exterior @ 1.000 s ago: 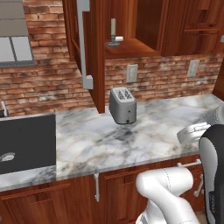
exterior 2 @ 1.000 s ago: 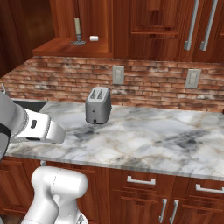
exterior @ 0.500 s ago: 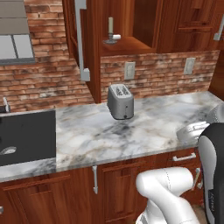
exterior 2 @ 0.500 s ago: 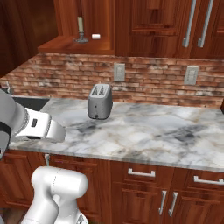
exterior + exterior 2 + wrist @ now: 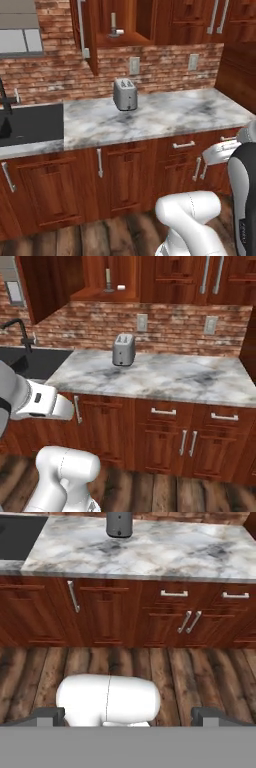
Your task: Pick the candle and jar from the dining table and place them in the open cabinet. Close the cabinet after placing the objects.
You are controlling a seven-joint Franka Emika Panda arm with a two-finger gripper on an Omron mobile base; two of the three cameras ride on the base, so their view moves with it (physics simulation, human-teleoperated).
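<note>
The candle [image 5: 114, 28] stands upright on the shelf inside the open cabinet [image 5: 91, 35], above the brick wall. A silver toaster [image 5: 125, 94] sits on the marble worktop [image 5: 165, 115], beside the black sink [image 5: 30, 122]. The gripper [image 5: 128, 716] is spread wide and empty, pointing at the wooden floor [image 5: 210, 677].

I read even, soft rendered light, moderately bright, with no glare. The toaster [image 5: 125, 93] drops no clear shadow on the worktop [image 5: 165, 115]. The open cabinet [image 5: 125, 22] interior sits dimmer. All views are slightly soft and low-resolution.
</note>
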